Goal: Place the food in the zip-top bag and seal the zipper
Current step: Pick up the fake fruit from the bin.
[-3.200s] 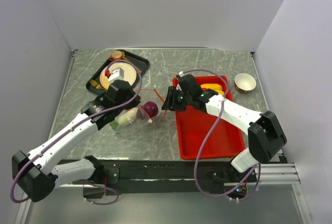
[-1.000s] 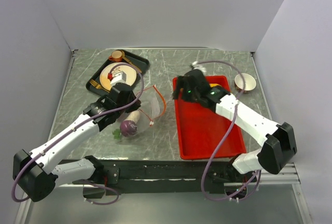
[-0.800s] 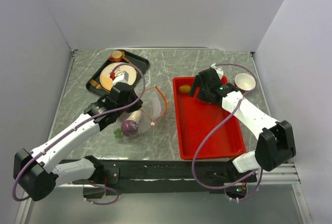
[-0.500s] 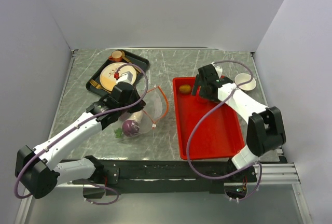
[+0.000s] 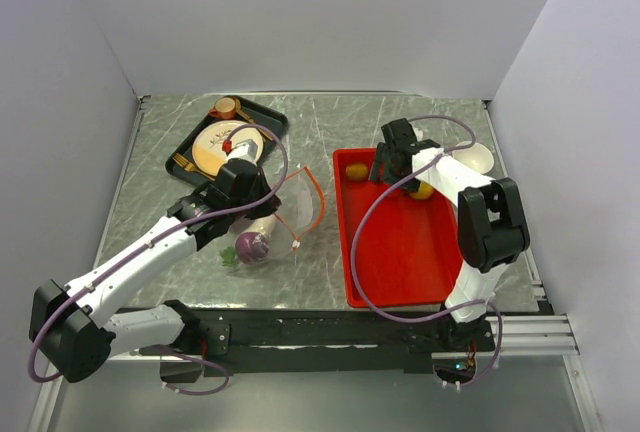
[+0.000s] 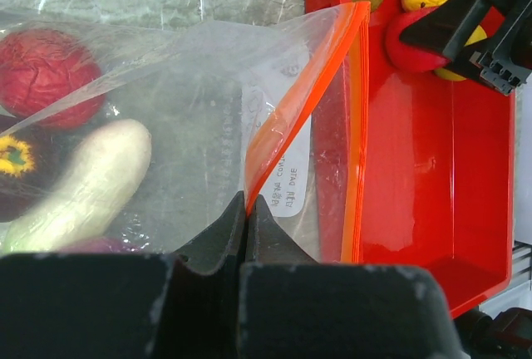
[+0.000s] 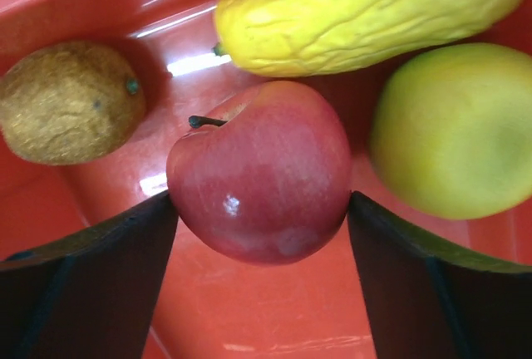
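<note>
The left gripper (image 6: 249, 207) was shut tight on the orange zipper (image 6: 287, 118) at the mouth of the clear bag (image 6: 183, 101). Its fingers were pressed together with only the thin strip between them. From above, the arm covered this pinch, so it showed only in the left wrist view. The bag lay on the grey table (image 5: 330, 122), just left of the red tray (image 5: 400, 252), with its mouth lifted and open toward the tray.

Through the crinkly plastic the food was hard to make out. There was one bumpy red ball (image 6: 37, 66), one long white piece (image 6: 83, 189) and one dark purple piece (image 6: 15, 168) cut off by the picture's edge.

The right gripper (image 7: 259, 201) was at the far end of the red tray. Its two fingers were wide apart with one red apple (image 7: 258, 159) between them. The fingers sat right against the apple's sides, but it was not clear if they were squeezing it.

Around the apple were one brown round fruit (image 7: 66, 101), one long yellow piece (image 7: 366, 10) and one yellow-green round fruit (image 7: 449, 126). The last two were cut off at the edge. That made four foods in the tray and at least three in the bag.

One white bowl (image 5: 482, 158) was partly hidden behind the right arm. At the far left stood one black tray (image 5: 268, 120). On it were one plate (image 5: 208, 144), partly covered by the left arm, and one small orange cup (image 5: 225, 107).
</note>
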Tool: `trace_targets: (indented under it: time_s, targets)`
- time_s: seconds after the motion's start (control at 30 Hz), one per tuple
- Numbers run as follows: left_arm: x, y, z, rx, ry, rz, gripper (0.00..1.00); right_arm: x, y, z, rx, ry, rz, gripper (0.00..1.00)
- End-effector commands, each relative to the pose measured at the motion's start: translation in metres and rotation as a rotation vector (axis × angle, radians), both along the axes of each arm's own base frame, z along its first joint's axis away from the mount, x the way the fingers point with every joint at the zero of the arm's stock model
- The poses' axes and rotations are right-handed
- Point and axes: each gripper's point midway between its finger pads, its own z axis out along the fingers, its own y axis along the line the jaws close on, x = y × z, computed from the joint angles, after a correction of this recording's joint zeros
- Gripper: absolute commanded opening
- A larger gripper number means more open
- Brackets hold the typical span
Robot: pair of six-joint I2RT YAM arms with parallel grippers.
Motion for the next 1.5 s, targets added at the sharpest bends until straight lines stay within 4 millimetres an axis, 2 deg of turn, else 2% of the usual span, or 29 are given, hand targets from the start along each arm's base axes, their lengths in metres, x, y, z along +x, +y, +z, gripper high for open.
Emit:
trace_targets:
  time_s: [0.0,0.07,0.1,0.13,0.2,0.3,0.47,0.5,0.53,0.63,0.77,0.87,1.0,1.13,1.23,1.33,1.47]
  targets:
    - [0.003,-0.002,0.004,-0.002,-0.014,-0.007,0.01,0.015,0.009,0.017,0.043,-0.073,0.021,0.75]
    - [0.004,-0.003,0.004,-0.001,-0.014,-0.011,0.01,0.013,0.009,0.019,0.042,-0.077,0.023,0.66]
    - [0.004,-0.003,0.005,0.002,-0.014,-0.013,0.01,0.010,0.008,0.018,0.044,-0.076,0.021,0.56]
    - [0.005,-0.003,0.005,0.006,-0.015,-0.014,0.01,0.009,0.008,0.024,0.051,-0.091,0.025,0.51]
    - [0.005,-0.003,0.005,0.015,-0.015,-0.013,0.01,0.003,0.010,0.031,0.076,-0.107,0.030,0.44]
    - [0.006,-0.001,0.003,0.029,-0.011,-0.009,0.01,-0.009,0.016,0.041,0.132,-0.126,0.035,0.38]
    - [0.007,-0.003,0.002,0.021,-0.007,-0.011,0.01,-0.034,0.032,0.061,0.264,-0.174,0.072,0.36]
    - [0.008,-0.005,0.003,0.015,-0.011,-0.015,0.01,-0.037,0.035,0.074,0.300,-0.204,0.082,0.36]
    - [0.008,-0.006,0.002,0.014,-0.009,-0.016,0.01,-0.044,0.046,0.081,0.350,-0.204,0.126,0.36]
    - [0.011,-0.009,0.002,0.012,-0.008,-0.020,0.01,-0.056,0.058,0.103,0.398,-0.234,0.179,0.36]
    - [0.016,-0.011,0.006,0.014,-0.016,-0.017,0.01,-0.073,0.089,0.144,0.476,-0.303,0.306,0.37]
    - [0.018,-0.013,0.012,0.003,-0.025,-0.019,0.01,-0.077,0.109,0.170,0.496,-0.343,0.385,0.39]
    - [0.019,-0.014,0.024,-0.005,-0.048,-0.023,0.01,-0.091,0.145,0.189,0.511,-0.350,0.503,0.40]
    - [0.019,-0.015,0.031,-0.012,-0.058,-0.031,0.01,-0.101,0.176,0.197,0.548,-0.355,0.583,0.40]
    - [0.018,-0.015,0.032,-0.009,-0.052,-0.036,0.01,-0.104,0.192,0.193,0.557,-0.331,0.610,0.40]
    - [0.016,-0.013,0.032,-0.009,-0.053,-0.029,0.01,-0.106,0.203,0.182,0.542,-0.294,0.630,0.40]
    - [0.012,-0.013,0.036,-0.040,-0.064,-0.031,0.01,-0.104,0.211,0.156,0.432,-0.252,0.642,0.41]
